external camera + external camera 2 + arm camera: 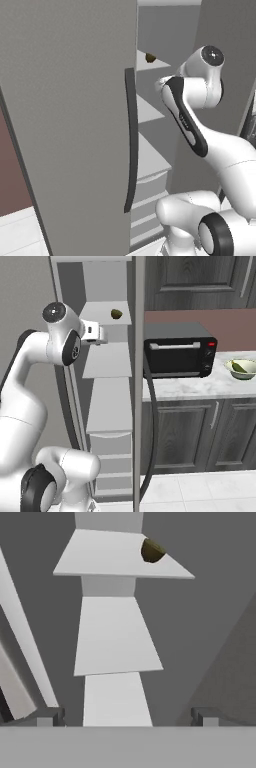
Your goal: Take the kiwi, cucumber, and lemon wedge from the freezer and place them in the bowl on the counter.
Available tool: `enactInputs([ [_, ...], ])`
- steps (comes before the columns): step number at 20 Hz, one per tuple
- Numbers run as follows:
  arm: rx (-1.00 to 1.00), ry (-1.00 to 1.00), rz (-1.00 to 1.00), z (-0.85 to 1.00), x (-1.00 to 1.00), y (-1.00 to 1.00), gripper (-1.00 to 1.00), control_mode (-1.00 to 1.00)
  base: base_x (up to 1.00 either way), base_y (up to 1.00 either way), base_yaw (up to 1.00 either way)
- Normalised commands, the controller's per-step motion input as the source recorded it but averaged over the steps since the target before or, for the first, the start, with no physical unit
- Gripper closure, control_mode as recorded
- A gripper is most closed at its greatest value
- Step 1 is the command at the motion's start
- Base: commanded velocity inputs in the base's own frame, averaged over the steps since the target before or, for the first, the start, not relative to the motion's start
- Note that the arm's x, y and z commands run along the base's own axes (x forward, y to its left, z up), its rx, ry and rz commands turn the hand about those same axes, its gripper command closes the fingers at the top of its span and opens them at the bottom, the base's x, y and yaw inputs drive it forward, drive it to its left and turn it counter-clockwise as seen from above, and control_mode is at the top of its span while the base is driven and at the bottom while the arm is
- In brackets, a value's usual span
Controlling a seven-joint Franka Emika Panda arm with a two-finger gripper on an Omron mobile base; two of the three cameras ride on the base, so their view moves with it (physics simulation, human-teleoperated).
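Note:
The freezer [107,406] stands open, its pale shelves showing. A small brown kiwi [151,550] lies at the right edge of an upper shelf, also seen as the kiwi [116,314] and the kiwi [150,58]. My gripper [127,717] is open and holds nothing. It points at the shelves from below the kiwi, well apart from it. The pale bowl [243,375] sits on the marble counter [190,387] at the far right, with the dark green cucumber [239,366] lying in it. The lemon wedge is out of view.
The freezer door [70,125] hangs open on the left with its long dark handle [131,140]. A black toaster oven [177,353] stands on the counter between freezer and bowl. Dark wood-grain cabinets [185,431] sit below the counter.

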Motion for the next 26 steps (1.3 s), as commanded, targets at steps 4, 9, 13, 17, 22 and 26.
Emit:
enactInputs([
  [4, 0.0, -0.13, 0.0, 0.19, 0.16, 0.0, -1.0, -1.0, 0.0, 0.0, 0.0],
  [9, 0.0, -0.12, 0.0, 0.22, 0.02, -0.04, -1.0, -1.0, 0.0, 0.0, 0.0],
  [13, 0.0, -0.07, 0.0, 0.3, 0.12, -0.01, -1.0, -1.0, 0.0, 0.0, 0.0],
  [17, 0.0, 0.01, 0.0, 0.33, 0.26, 0.0, -1.0, -1.0, 0.0, 0.0, 0.0],
  [22, 0.0, 0.03, 0.0, 0.14, 0.36, 0.0, -1.0, -1.0, 0.0, 0.0, 0.0],
  [26, 0.0, 0.09, 0.0, 0.02, 0.42, -0.06, -1.0, -1.0, 0.0, 0.0, 0.0],
])
